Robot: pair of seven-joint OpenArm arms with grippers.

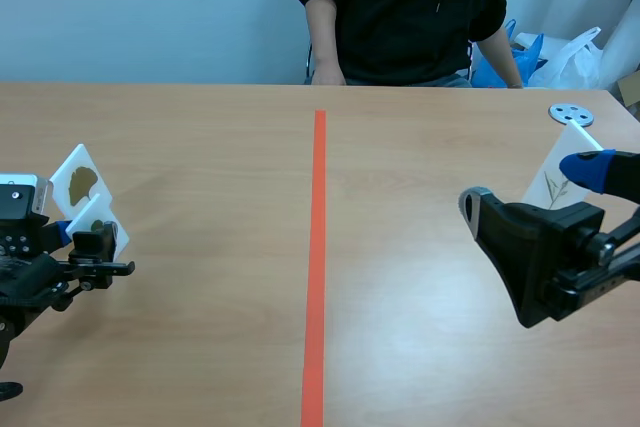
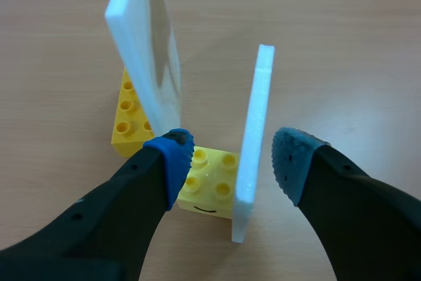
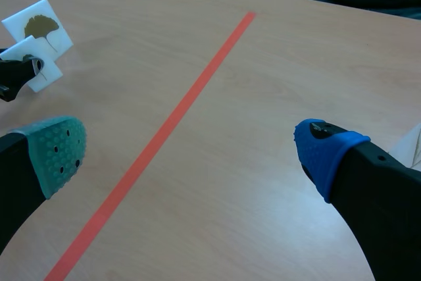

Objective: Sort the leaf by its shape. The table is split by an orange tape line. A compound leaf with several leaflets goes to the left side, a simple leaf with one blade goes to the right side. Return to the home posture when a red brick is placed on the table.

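Left end effector (image 2: 229,154): fingers wide apart, straddling but not clamping the nearer leaf card (image 2: 254,137), upright on its yellow brick (image 2: 212,192) left of the orange tape line (image 1: 318,247); right end effector (image 3: 191,149) open, empty; sorting judged barely begun, card not yet lifted.

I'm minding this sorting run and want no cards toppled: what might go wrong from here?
1. The left gripper is open around the near white card; one finger sits close beside the far card, so closing or lifting may knock that over.
2. The near card stands on edge against a yellow brick; an off-centre squeeze may tip it or drag the brick along.
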